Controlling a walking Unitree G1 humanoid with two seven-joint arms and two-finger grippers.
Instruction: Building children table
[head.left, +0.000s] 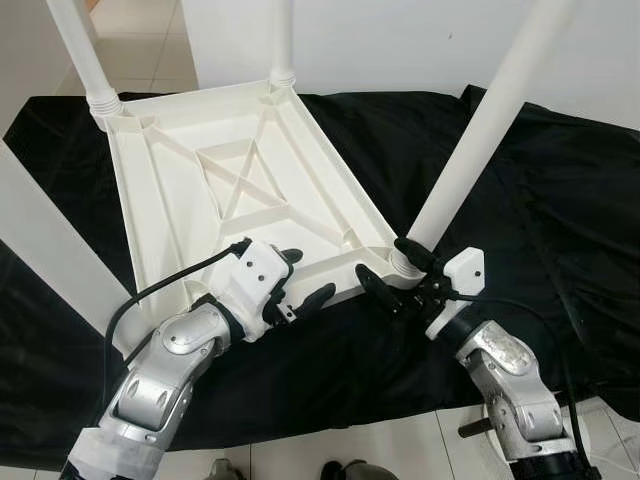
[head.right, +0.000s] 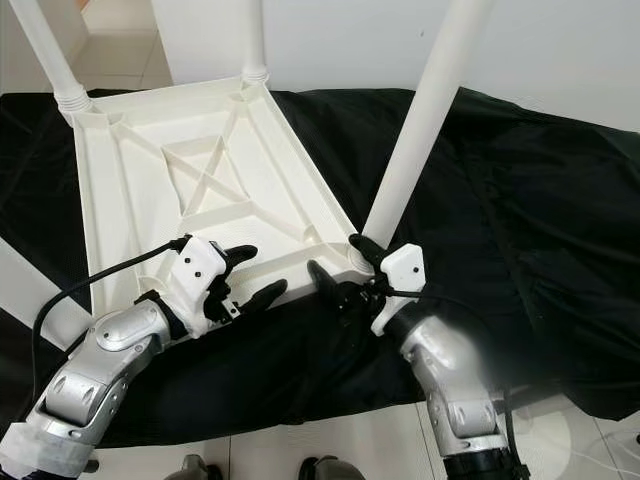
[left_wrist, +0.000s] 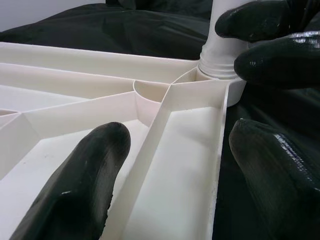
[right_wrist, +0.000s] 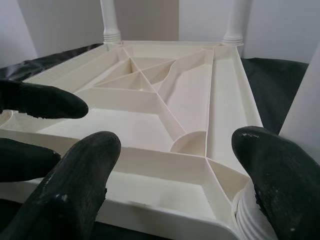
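The tabletop (head.left: 240, 190) lay inverted on the black cloth (head.left: 560, 200), exposing its leg sockets. The right tool (head.left: 395, 270), fingers spread, bracketed the near leg (head.left: 480, 140) at its socket without gripping. The left tool (head.left: 300, 280), open, straddled the near rim to steady it.

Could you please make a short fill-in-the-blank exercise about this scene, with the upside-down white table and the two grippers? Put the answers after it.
1. The white table top lies upside down on a ____ cloth.
2. The leg at the corner by the right gripper stands ____.
3. The left gripper has its jaws on either side of the table top's near ____.
4. The jaws of both grippers are ____.

Missing words: black; upright; edge; open
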